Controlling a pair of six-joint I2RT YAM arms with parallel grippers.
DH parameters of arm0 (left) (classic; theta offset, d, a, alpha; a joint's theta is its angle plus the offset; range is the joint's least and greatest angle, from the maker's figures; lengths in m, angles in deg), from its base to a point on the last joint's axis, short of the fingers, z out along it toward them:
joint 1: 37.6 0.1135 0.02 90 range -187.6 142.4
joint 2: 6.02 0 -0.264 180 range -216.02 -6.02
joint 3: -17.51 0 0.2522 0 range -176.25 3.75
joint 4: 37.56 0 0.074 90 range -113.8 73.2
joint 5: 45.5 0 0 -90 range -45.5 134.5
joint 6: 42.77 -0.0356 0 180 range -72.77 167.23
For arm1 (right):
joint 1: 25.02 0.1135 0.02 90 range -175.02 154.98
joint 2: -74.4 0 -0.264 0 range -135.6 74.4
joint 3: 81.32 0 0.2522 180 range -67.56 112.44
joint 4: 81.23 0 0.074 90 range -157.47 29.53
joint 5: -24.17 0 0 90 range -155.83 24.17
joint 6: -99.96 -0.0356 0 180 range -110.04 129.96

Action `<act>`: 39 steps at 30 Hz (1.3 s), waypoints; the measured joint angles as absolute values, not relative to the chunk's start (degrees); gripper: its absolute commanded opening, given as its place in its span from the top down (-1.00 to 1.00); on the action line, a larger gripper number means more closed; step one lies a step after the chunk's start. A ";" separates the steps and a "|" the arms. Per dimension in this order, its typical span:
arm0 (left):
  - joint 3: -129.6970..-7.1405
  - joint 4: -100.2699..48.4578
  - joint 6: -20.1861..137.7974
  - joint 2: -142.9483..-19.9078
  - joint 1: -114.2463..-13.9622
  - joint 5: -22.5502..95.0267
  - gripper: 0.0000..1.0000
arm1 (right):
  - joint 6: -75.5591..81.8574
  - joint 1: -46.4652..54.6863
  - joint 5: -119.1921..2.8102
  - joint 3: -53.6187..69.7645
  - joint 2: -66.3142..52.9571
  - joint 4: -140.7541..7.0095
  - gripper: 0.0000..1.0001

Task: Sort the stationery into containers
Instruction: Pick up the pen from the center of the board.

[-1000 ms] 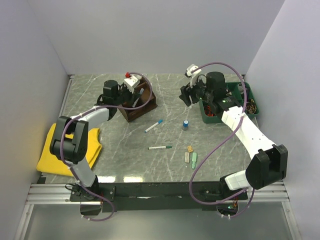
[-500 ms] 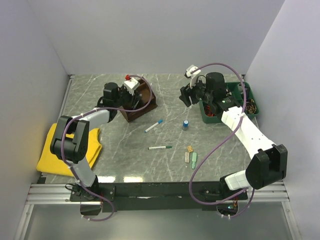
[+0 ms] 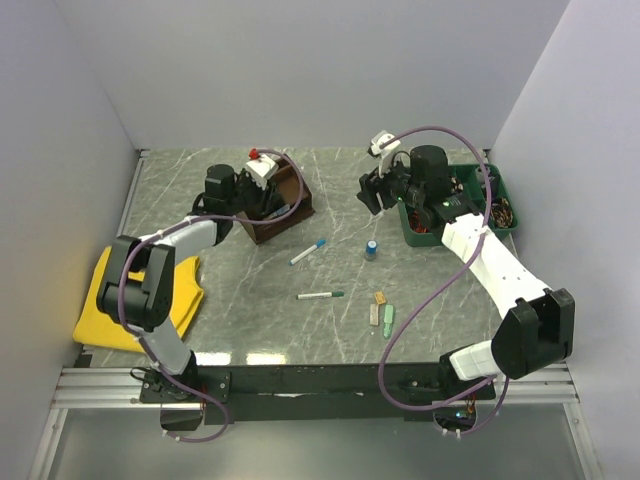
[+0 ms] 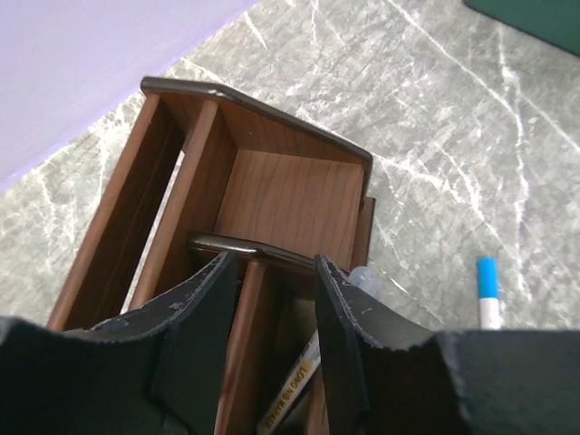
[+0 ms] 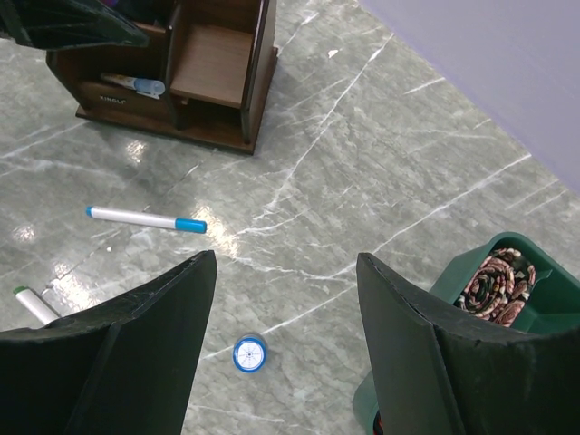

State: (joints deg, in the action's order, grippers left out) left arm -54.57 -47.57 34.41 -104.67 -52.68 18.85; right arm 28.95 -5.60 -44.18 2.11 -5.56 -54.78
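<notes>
Parted since a second ago, the left gripper (image 4: 274, 265) stands half-open and empty over the organiser (image 4: 281, 195), a marker (image 4: 292, 388) lying beneath its fingers. The right gripper (image 5: 285, 263) hangs wide and empty, the blue-capped cylinder (image 5: 249, 354) on the table below it, probably its next pick.

Wooden organiser (image 4: 281, 195), glossy marbled tabletop (image 4: 453, 136)

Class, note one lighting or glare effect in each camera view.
Top external: bright reflections on the table at its near edge. Left wrist: the left hand looms dark, nearly featureless, over the organiser. Right wrist: glare beside the blue-capped pen.
</notes>
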 measured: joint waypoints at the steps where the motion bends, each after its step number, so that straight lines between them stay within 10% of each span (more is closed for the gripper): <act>1: -54.62 -46.98 34.41 -104.10 -52.65 18.85 0.05 | 28.95 -5.60 -44.16 2.06 -5.54 -54.91 -0.43; 14: -66.81 -14.13 21.64 -92.39 -62.86 10.37 -0.08 | 27.74 -5.57 -46.52 -3.77 -1.52 -59.37 -0.51; 39: -89.55 9.04 28.00 -127.73 -73.61 34.08 0.19 | 11.48 -13.29 -50.08 -8.17 11.31 -63.17 -0.54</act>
